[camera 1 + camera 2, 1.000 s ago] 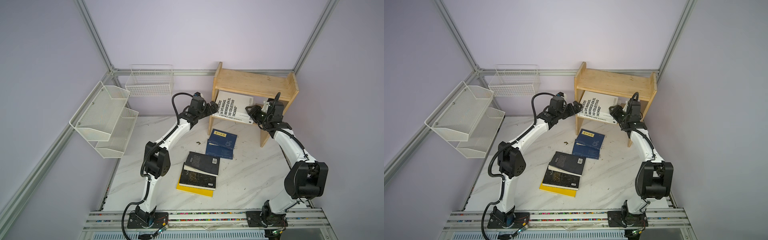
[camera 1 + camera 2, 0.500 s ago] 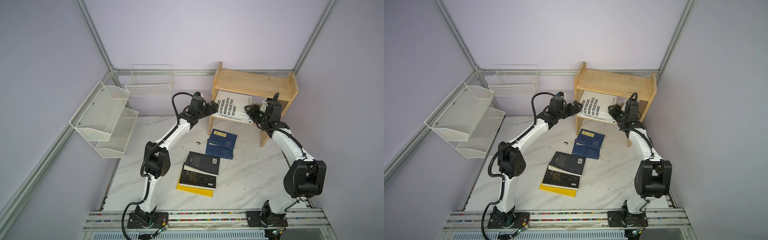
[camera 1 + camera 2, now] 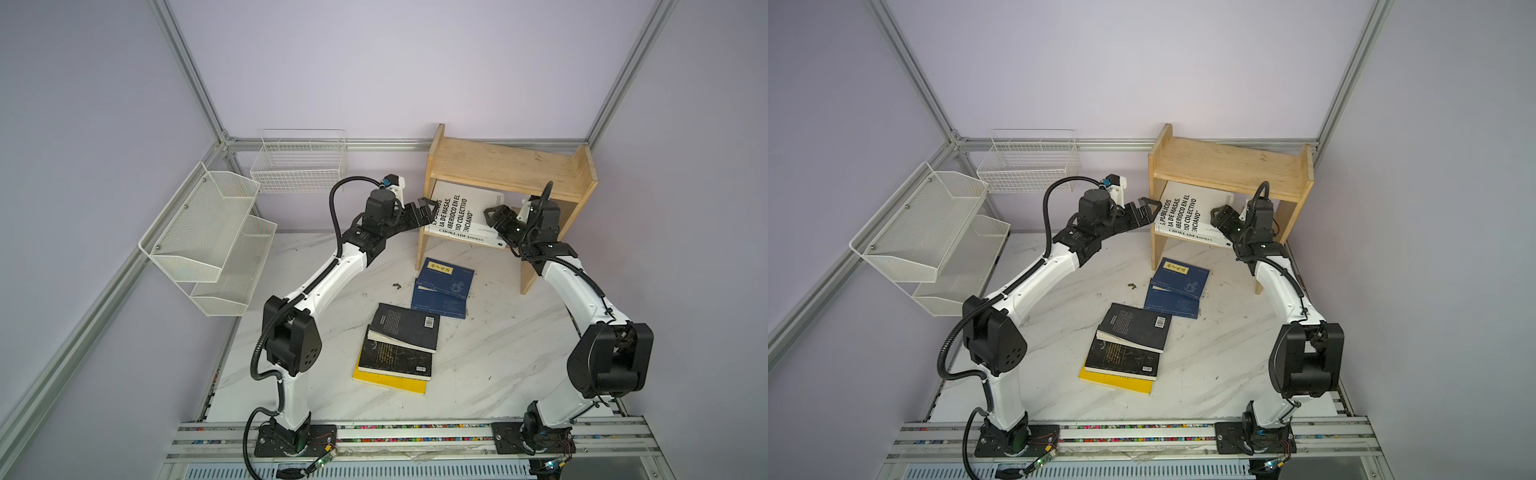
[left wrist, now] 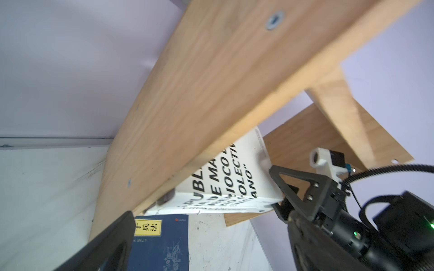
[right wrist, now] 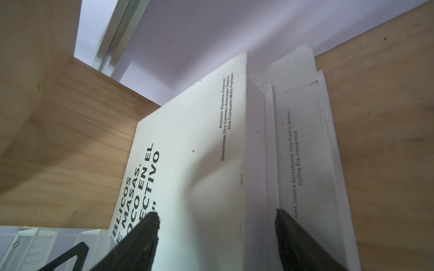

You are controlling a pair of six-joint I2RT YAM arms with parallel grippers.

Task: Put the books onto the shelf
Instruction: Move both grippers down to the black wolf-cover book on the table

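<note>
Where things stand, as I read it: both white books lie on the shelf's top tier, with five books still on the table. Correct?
Not quite. The white books lie on the lower tier of the shelf, under its top board, which carries nothing. Both top views show this. The rest is right.

The white marble-patterned tabletop [image 3: 498,365] bore a light wooden shelf [image 3: 503,166] at its back edge. A navy book [image 3: 440,308] and a yellow book [image 3: 386,381] lay flat on it, each under other books, with a small dark scrap [image 3: 397,285] nearby. On the shelf's lower board lay a white book [image 3: 461,237], with another resting on it.
</note>
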